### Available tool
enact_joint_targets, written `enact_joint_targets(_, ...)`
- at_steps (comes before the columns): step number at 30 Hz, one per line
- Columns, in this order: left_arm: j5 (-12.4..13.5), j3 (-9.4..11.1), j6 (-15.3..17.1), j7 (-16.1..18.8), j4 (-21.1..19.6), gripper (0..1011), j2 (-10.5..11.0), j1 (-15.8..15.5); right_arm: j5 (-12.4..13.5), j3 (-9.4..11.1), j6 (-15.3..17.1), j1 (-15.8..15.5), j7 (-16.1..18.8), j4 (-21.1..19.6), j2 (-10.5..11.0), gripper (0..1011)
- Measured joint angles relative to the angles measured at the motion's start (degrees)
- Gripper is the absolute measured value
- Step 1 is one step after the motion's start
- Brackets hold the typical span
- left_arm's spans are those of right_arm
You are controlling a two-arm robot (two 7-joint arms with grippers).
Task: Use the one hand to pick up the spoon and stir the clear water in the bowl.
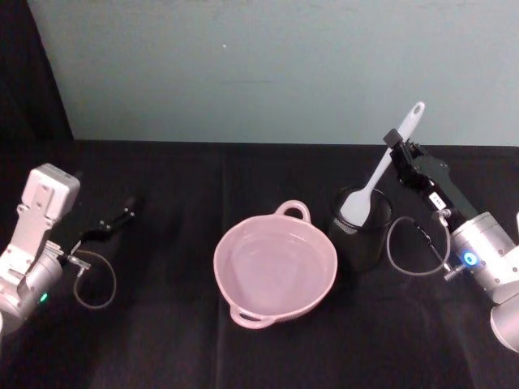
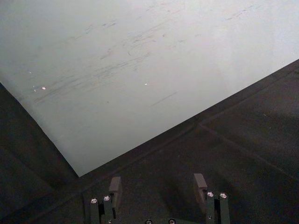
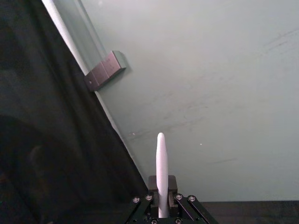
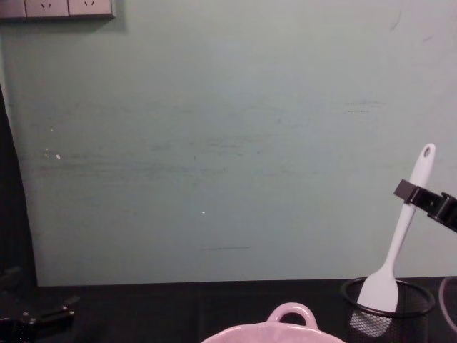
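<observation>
Left arm low at left side of black table [image 1: 162, 340], small black left gripper [image 1: 116, 220] pointing forward, fingers [image 2: 201, 182] spread wide, nothing between. Pale pink round bowl [image 1: 275, 271] with loop handle at centre, clear water inside. Black wire-mesh cup [image 1: 362, 231] just beside bowl on right. Long slim white plastic spoon [image 1: 381, 172] tilted, broad head down in cup, handle end with hole up and away to right. Black boxy right gripper [image 1: 399, 148] reaching in from right, clamped on spoon handle below hole.

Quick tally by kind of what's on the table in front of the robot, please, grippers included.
Bowl: 1, pink
Spoon: 1, white, clamped by the right gripper
Mesh cup: 1, black
Grippers: 2, right gripper and left gripper
Total: 5
</observation>
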Motion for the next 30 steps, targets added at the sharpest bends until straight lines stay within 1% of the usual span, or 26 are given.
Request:
enact_joint_targets(10, 0.0, 0.0, 0.0, 0.0, 0.0, 1005, 0.0, 0.0, -0.5, -0.3, -0.4, 0.2, 0.3, 2.3, -0.6, 118)
enact_joint_targets(17, 0.0, 0.0, 0.0, 0.0, 0.0, 1005, 0.0, 0.0, -1.8, -0.5, -0.2, -0.1, -0.5, 2.7, -0.5, 118)
enact_joint_targets(30, 0.0, 0.0, 0.0, 0.0, 0.0, 1005, 0.0, 0.0, -2.4, -0.4, 0.4, -0.4, -0.9, 3.2, -0.8, 118)
